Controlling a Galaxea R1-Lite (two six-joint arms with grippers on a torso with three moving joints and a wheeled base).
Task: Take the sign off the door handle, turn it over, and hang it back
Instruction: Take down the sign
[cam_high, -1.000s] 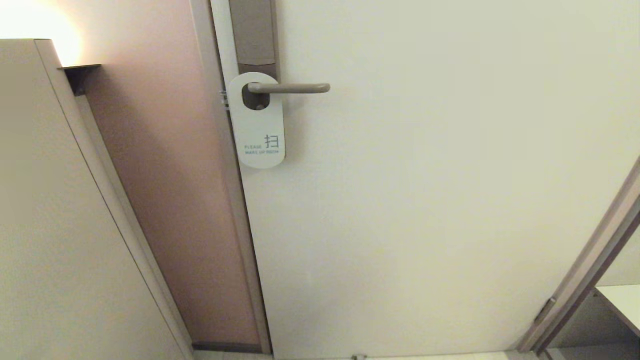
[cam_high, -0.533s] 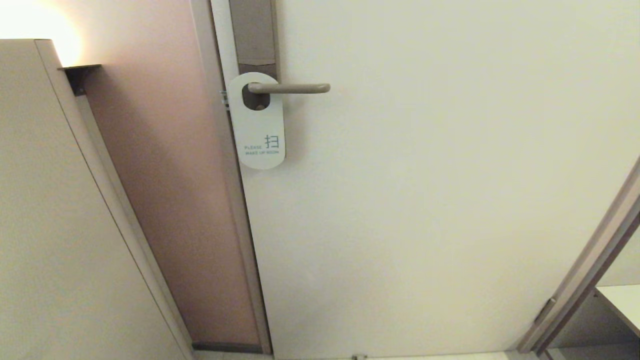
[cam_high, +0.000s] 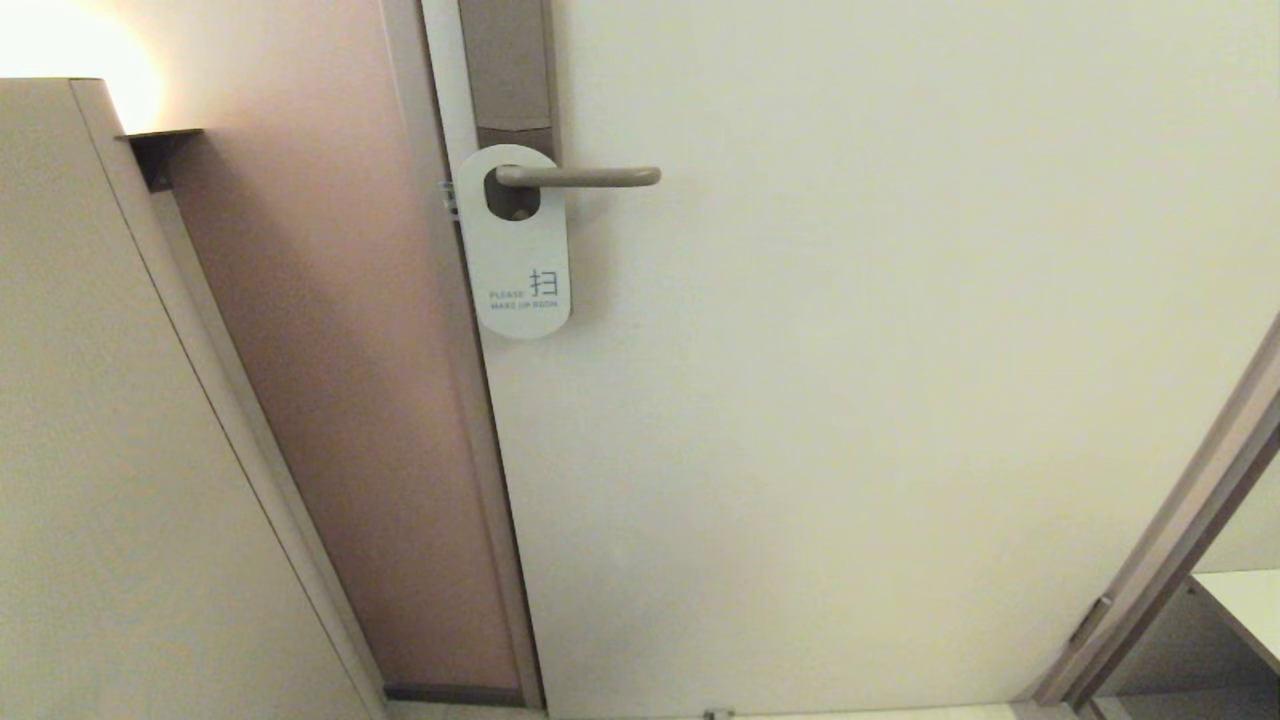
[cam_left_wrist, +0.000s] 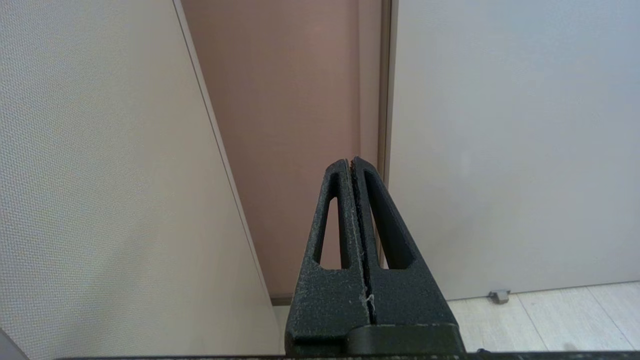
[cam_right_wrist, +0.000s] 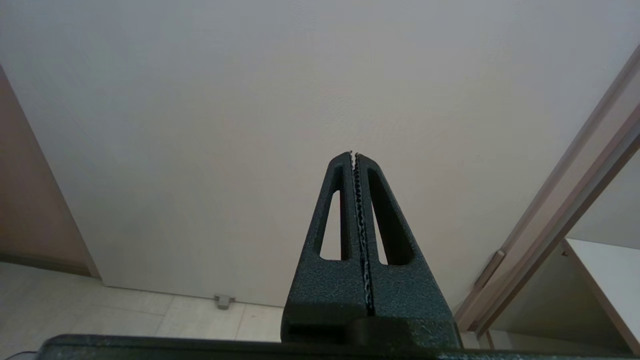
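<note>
Low before the door, the left gripper (cam_left_wrist: 351, 162) has its fingers pressed together on nothing, pointing at the strip of pinkish wall (cam_left_wrist: 290, 100) beside the door's edge. Its twin, the right gripper (cam_right_wrist: 354, 155), is likewise closed and empty, facing the pale door (cam_right_wrist: 250, 100) with a small door stop (cam_right_wrist: 223, 300) on the floor below. Neither arm shows in the head view, so both sit well below the work.

Higher up, the sign (cam_high: 518, 255) hangs by its oval hole from the door handle (cam_high: 585, 177), close to the brownish-grey plate (cam_high: 505, 70). Its white side faces out, with teal "MAKE UP ROOM" lettering near the bottom. It hangs flat against the door, nearly upright.

By my judgement the task is done. The likeliest trouble was the grasp: the card lay flush on the door, so a finger could fail to get behind it and only push it sideways. Pulling downward instead of sliding it along the lever to the rounded tip could have bent or torn the hole. Pressing the lever could also have unlatched the door.
</note>
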